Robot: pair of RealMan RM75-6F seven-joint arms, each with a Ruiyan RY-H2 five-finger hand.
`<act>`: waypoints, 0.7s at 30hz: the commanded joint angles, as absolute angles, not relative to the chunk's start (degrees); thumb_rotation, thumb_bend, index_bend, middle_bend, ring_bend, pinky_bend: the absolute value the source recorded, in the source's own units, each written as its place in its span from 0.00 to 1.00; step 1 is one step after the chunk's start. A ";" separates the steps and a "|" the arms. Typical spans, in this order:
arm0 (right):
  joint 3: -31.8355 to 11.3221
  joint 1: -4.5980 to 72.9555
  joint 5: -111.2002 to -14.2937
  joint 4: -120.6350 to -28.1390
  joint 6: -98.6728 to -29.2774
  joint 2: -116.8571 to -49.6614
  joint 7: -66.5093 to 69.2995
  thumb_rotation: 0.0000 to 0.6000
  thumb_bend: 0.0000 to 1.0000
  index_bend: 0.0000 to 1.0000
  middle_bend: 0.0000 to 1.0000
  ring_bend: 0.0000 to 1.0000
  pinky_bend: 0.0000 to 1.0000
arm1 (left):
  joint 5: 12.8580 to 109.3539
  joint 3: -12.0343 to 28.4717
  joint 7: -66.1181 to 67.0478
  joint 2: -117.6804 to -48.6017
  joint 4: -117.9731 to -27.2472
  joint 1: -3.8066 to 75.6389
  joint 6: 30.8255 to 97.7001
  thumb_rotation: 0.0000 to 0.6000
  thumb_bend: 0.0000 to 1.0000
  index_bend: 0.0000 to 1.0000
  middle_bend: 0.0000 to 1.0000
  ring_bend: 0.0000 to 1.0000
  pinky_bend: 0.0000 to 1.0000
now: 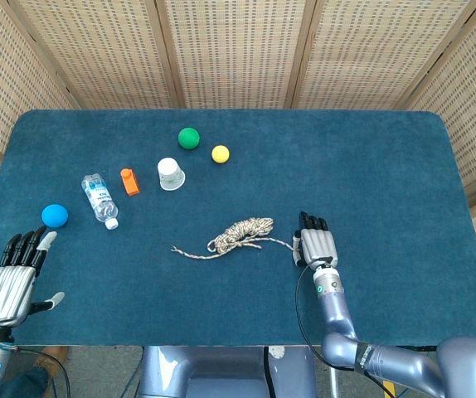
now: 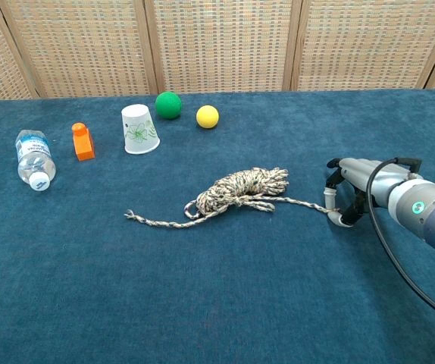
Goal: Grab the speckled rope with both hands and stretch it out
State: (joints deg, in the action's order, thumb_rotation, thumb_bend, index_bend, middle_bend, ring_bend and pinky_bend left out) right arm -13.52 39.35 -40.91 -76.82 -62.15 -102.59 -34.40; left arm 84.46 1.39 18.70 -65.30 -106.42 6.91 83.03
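Observation:
The speckled rope (image 1: pixel 240 235) lies in a loose bundle mid-table, one tail running left and a thinner tail running right. In the chest view the rope (image 2: pixel 244 189) ends at the thumb of my right hand (image 2: pixel 348 191). That right hand (image 1: pixel 314 245) arches over the right tail's end with its fingers curved down and apart; I see no grip on the rope. My left hand (image 1: pixel 10 278) hovers over the table's front left corner with its fingers spread, holding nothing and far from the rope. The chest view does not show it.
Behind the rope stand a white paper cup (image 1: pixel 171 173), an orange block (image 1: pixel 128 181), a green ball (image 1: pixel 188 138) and a yellow ball (image 1: pixel 220 153). A water bottle (image 1: pixel 98 199) lies at the left. A blue ball (image 1: pixel 54 215) sits just beyond my left hand.

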 commanded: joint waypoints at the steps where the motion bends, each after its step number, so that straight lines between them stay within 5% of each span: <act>1: -13.02 39.11 -42.98 -76.70 -63.00 -102.61 -33.78 1.00 0.45 0.63 0.00 0.00 0.00 | 84.42 1.85 19.88 -65.91 -105.62 8.35 81.19 1.00 0.00 0.00 0.00 0.00 0.00; 5: -12.63 38.85 -44.54 -77.01 -63.55 -102.32 -33.66 1.00 0.44 0.65 0.00 0.00 0.00 | 83.88 3.18 21.22 -67.69 -103.45 12.15 76.27 1.00 0.00 0.02 0.00 0.00 0.00; 12: -12.63 38.74 -45.74 -77.64 -63.79 -102.17 -33.73 1.00 0.44 0.66 0.00 0.00 0.00 | 85.59 6.97 17.57 -74.80 -94.94 20.63 69.01 1.00 0.00 0.34 0.00 0.00 0.00; 21: -12.50 38.90 -46.99 -77.67 -63.22 -102.14 -33.76 1.00 0.44 0.66 0.00 0.00 0.00 | 82.76 9.63 19.86 -85.20 -84.89 30.09 59.70 1.00 0.13 0.41 0.00 0.00 0.00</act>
